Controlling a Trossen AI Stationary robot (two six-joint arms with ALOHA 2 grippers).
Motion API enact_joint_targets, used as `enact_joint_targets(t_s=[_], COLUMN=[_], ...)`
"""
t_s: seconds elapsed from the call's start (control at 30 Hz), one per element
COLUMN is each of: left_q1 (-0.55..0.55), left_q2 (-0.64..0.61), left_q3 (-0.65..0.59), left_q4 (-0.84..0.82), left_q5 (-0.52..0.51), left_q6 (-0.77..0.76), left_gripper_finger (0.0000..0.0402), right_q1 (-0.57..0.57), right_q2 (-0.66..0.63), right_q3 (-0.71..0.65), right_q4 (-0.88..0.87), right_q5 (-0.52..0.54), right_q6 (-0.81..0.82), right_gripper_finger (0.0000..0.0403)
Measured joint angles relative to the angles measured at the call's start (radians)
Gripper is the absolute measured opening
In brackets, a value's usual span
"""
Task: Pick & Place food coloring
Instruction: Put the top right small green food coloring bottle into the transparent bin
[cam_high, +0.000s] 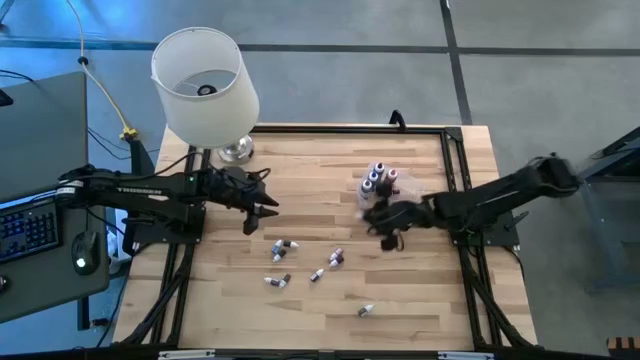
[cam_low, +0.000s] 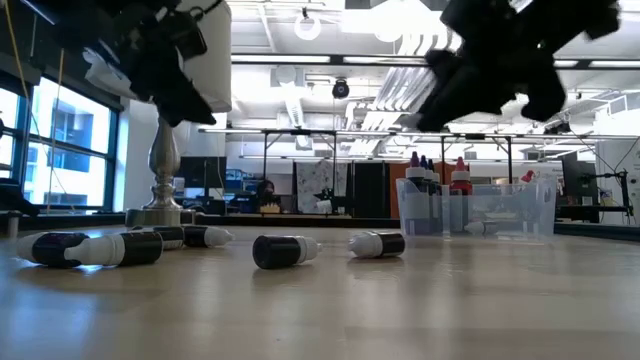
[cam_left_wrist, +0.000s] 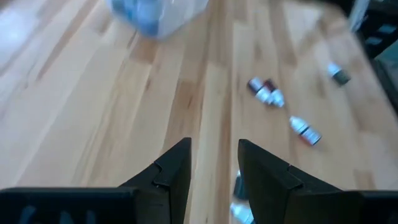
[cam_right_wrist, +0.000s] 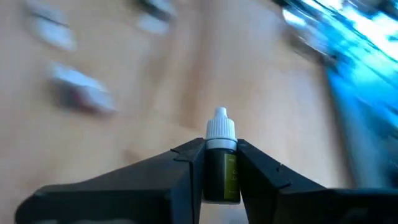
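1. right gripper (cam_right_wrist: 220, 163) is clamped on one food coloring bottle (cam_right_wrist: 221, 163): dark body, white pointed cap sticking out past the fingertips, both pads against its sides.
2. in the high view the right gripper (cam_high: 384, 222) hangs over the table at roughly 3 o'clock from centre, just beside the clear plastic tub (cam_high: 381, 190), on the tub's 6 o'clock side.
3. tub holds a few upright bottles (cam_high: 378, 178) with blue and red caps; low view shows them standing inside it (cam_low: 432, 187).
4. left gripper (cam_high: 256, 209) is off the table surface, at about 9 o'clock from centre, fingers (cam_left_wrist: 171, 174) parted with nothing between them.
5. loose bottles (cam_high: 284, 246) lie on their sides on the wood table (cam_high: 300, 160), scattered from centre toward 6 o'clock; one stray (cam_high: 366, 311) sits nearer the 6 o'clock edge.
6. low view: several lying bottles (cam_low: 284, 250) in a row, caps pointing sideways.
7. table lamp (cam_high: 205, 85) with white shade stands at the 11 o'clock corner.
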Motion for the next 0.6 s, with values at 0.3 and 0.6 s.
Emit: enact_joint_targets(t_s=[0.3, 0.6], left_q1=[0.0, 0.0], left_q2=[0.151, 0.328], left_q3=[0.0, 0.0], left_q4=[-0.021, 0.041], left_q5=[0.012, 0.015], left_q6=[0.002, -0.002], left_gripper_finger=[0.0131, 0.0131], right_q1=[-0.177, -0.272], right_q2=[-0.133, 0.027], right_q3=[-0.001, -0.001], right_q4=[-0.324, -0.329], right_q5=[0.044, -0.051], right_q6=[0.477, 0.469], right_gripper_finger=[0.0081, 0.0086])
